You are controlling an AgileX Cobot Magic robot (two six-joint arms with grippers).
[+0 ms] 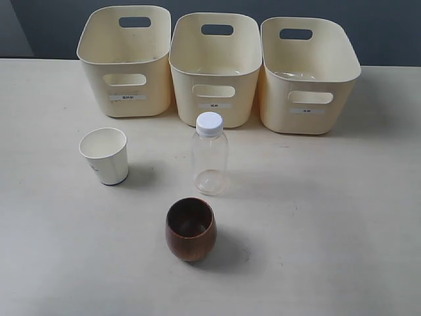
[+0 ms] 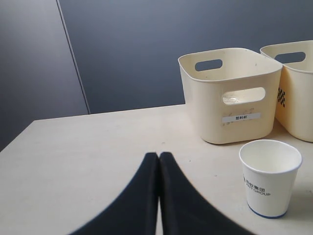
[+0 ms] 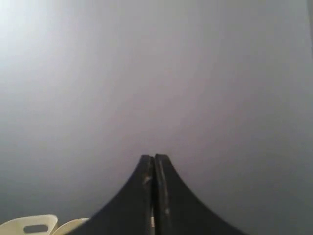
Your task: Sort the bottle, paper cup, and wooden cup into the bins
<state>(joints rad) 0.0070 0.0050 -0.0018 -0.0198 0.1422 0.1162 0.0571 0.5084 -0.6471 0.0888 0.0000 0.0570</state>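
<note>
Three cream bins stand in a row at the back: left bin (image 1: 125, 79), middle bin (image 1: 214, 82), right bin (image 1: 308, 89). The clear bottle (image 1: 210, 161) with a white cap stands upright in front of the middle bin. Left of it is the white paper cup (image 1: 105, 155), upright. The dark brown wooden cup (image 1: 191, 229) stands nearest the front. Neither arm shows in the exterior view. My left gripper (image 2: 158, 155) is shut and empty, low over the table, with the paper cup (image 2: 270, 177) and a bin (image 2: 230, 93) beyond it. My right gripper (image 3: 154, 158) is shut, facing a grey wall.
The pale table (image 1: 329, 217) runs wide on both sides of the objects. A dark wall (image 2: 146, 49) lies behind the bins. Two bin rims (image 3: 34, 225) peek in at the edge of the right wrist view.
</note>
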